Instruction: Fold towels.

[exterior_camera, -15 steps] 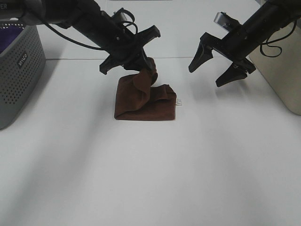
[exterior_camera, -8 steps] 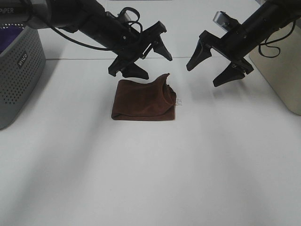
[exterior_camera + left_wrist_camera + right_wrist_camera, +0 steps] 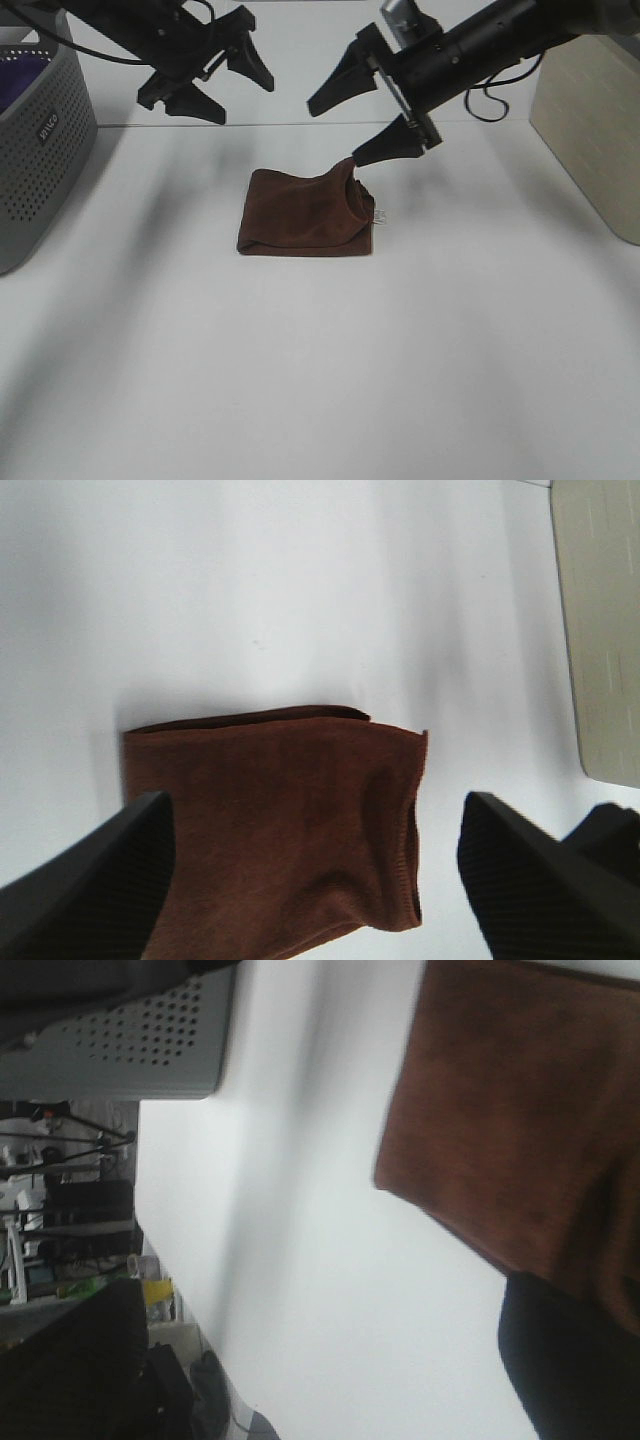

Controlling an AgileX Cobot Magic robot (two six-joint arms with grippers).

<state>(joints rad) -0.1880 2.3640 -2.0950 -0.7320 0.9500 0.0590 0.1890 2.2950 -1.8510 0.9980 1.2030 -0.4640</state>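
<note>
The dark brown towel [image 3: 300, 215] lies folded on the white table, with its back right corner standing up and a small white tag [image 3: 380, 217] at its right edge. My left gripper [image 3: 248, 105] is open and empty, raised behind and left of the towel. My right gripper [image 3: 333, 135] is open, and its lower fingertip is at the raised corner. The left wrist view shows the towel [image 3: 280, 820] between my open fingers [image 3: 90, 890]. The right wrist view shows the towel [image 3: 510, 1110] beside one finger [image 3: 570, 1360].
A grey perforated basket [image 3: 40, 150] with a purple cloth [image 3: 20, 80] stands at the left edge. A beige box [image 3: 590, 130] stands at the right and also shows in the left wrist view [image 3: 600, 630]. The basket shows in the right wrist view [image 3: 130, 1050].
My left gripper let go of the towel and drew back up and to the left. The lifted part dropped. My right gripper moved left to the towel's raised corner.
</note>
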